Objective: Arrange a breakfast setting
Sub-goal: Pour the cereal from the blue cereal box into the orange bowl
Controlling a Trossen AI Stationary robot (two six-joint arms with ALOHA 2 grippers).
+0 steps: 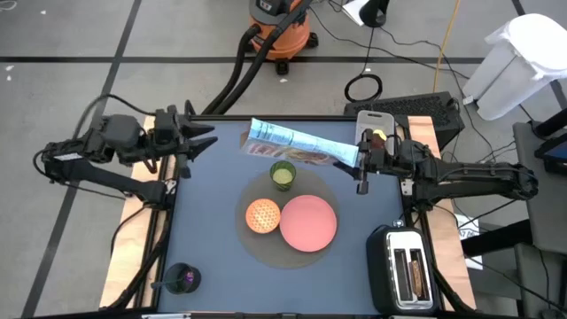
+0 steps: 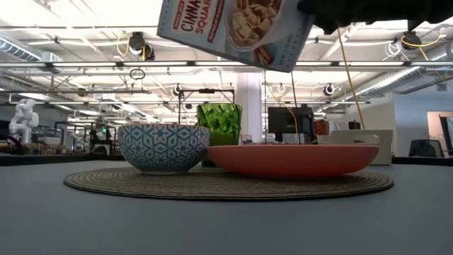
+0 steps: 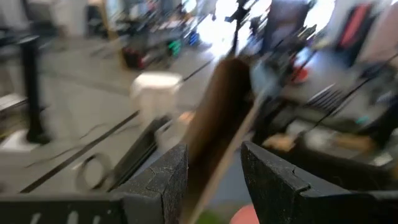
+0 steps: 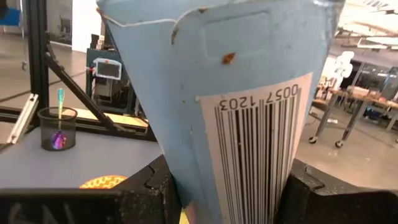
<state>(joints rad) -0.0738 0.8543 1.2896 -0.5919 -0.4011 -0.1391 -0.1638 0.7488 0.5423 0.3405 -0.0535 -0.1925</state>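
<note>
Clearly the right gripper (image 1: 364,162) is clamped on the blue cereal bag (image 1: 292,143): in its wrist view the bag's barcoded end sits wedged between the two fingers (image 4: 146,186), which press it from both sides. The bag juts out past the fingertips, lifted off the table and tipped, its far end reaching over the green cup (image 1: 283,174) and toward the bowl (image 1: 263,215). I judge it is held this way, by one end and slanted, so the contents can be poured toward the bowl.

Below and ahead of those fingers, bowl, cup and pink plate (image 1: 308,221) sit together on a round woven mat (image 1: 266,251), the bowl touching the plate's rim, so the setting is already grouped.

The left gripper (image 1: 197,139) hangs beyond the bag's far end, fingers (image 3: 165,180) apart with nothing pressed between them; the blurred bag shows past them, seemingly untouched. A spoon (image 4: 60,102) stands in a dark holder (image 1: 183,278), well apart from both grippers.
</note>
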